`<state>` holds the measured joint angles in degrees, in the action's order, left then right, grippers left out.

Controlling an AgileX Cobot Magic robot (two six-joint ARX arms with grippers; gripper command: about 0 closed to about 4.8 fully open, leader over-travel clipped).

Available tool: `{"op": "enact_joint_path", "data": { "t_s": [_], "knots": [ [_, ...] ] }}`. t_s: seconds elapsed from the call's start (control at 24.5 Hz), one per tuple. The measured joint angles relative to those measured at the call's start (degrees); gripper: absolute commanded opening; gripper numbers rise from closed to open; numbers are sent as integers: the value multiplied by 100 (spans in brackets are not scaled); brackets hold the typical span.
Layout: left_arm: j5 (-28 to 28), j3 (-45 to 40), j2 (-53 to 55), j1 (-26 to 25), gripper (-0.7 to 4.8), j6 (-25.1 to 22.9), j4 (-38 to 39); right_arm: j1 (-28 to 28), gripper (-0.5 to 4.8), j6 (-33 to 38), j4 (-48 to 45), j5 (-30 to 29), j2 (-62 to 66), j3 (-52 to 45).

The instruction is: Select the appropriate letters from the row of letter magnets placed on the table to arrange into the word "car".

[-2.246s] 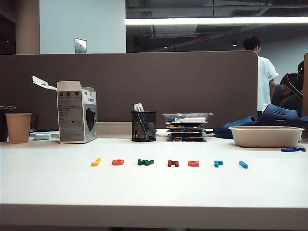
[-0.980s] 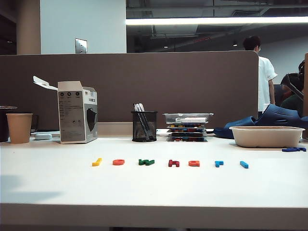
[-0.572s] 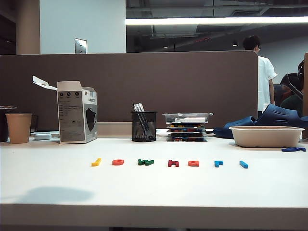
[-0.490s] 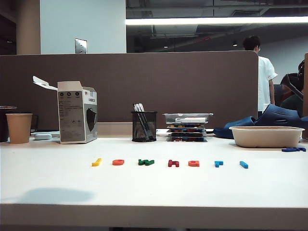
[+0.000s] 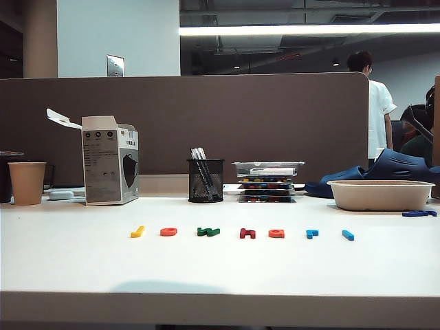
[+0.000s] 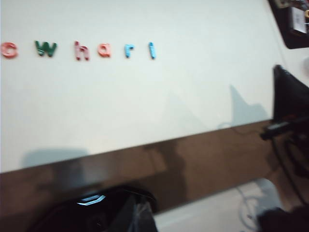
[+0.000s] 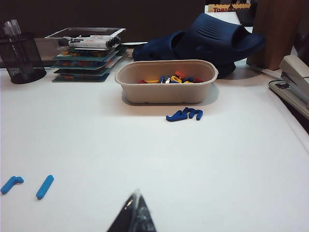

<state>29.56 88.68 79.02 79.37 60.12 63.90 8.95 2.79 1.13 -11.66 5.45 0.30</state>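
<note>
Seven letter magnets lie in a row on the white table [image 5: 227,265]. From left they are yellow [image 5: 137,232], orange-red "c" [image 5: 168,232], green [image 5: 208,232], dark red [image 5: 247,233], orange "a" [image 5: 276,233], light blue "r" [image 5: 312,234] and a blue bar [image 5: 348,235]. Neither gripper shows in the exterior view. The left wrist view is blurred: my left gripper [image 6: 141,209] hangs off the table's front edge, far from "c" [image 6: 8,49], "a" [image 6: 104,50] and "r" [image 6: 128,50]; its jaws are too dark to read. My right gripper [image 7: 137,205] is shut and empty, away from "r" [image 7: 11,184].
At the back stand a paper cup [image 5: 27,182], a white box [image 5: 110,169], a mesh pen cup [image 5: 205,180], stacked trays [image 5: 267,180] and a beige bowl [image 7: 166,81] of letters. Loose blue letters [image 7: 184,115] lie by it. A stapler [image 7: 292,87] sits nearby.
A soft shadow on the table's front has slid from the far left toward the middle. The letters have not moved.
</note>
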Motion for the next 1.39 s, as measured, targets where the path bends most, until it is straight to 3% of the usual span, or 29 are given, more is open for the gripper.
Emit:
{"op": "enact_joint_path", "data": {
  "t_s": [0.2, 0.37, 0.98, 1.27, 1.39],
  "knots": [
    [828, 13, -28, -11, -6, 162, 476, 0, -6, 46, 0, 0, 0, 0],
    [885, 11, -22, -7, -6, 492, 997, 0, -6, 57, 0, 0, 0, 0],
    [1117, 11, -22, -4, -5, 505, 984, 0, -6, 59, 26, -7, 0, 72],
    [1119, 11, -22, -4, -5, 505, 984, 0, -6, 173, 483, -11, 66, 1132],
    [1119, 11, -22, -4, -5, 505, 984, 0, -6, 173, 1182, -413, 837, 2017]
  ]
}}
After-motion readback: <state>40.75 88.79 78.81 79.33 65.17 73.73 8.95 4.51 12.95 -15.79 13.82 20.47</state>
